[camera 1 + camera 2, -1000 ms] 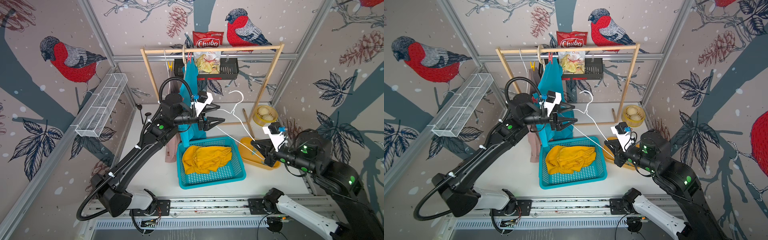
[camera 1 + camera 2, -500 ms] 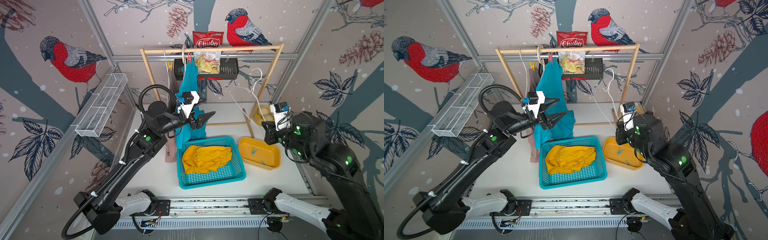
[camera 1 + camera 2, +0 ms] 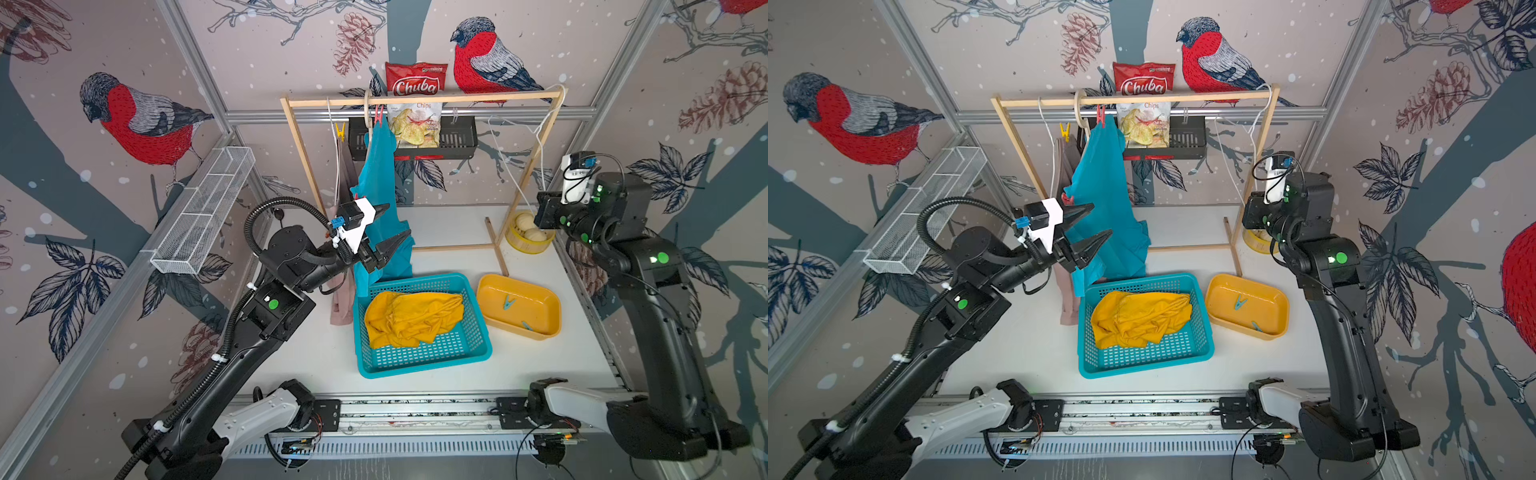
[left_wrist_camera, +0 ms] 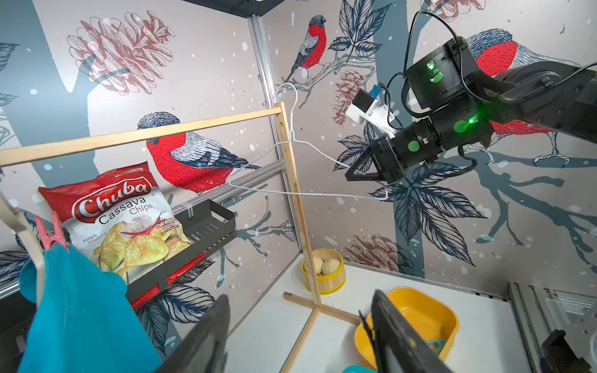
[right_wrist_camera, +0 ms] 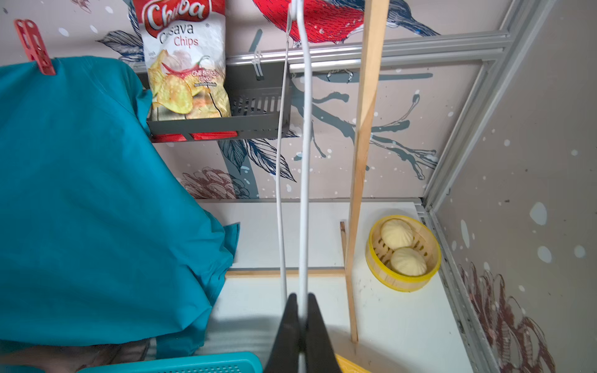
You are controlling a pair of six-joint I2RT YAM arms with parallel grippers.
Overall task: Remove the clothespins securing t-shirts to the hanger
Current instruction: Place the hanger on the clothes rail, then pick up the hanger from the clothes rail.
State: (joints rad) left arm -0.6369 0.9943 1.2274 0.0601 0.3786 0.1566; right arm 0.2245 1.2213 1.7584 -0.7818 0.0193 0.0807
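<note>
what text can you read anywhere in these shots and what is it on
"Chuba": large white brand name on the red top of the chip bag standing in the black basket
"Cassava Chips": under the brand, same bag
"Chili Balado Flavor": small, by the chili picture, same bag
"Keripik": small print on the bag; the words after it are too blurred to read
No other readable text.

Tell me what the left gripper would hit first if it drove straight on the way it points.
Probably the wooden rack's post, well above its foot: in the wrist view it shows ahead between the open jaws of the left gripper. The teal t-shirt hangs off to one side. Depth is unclear.
</note>
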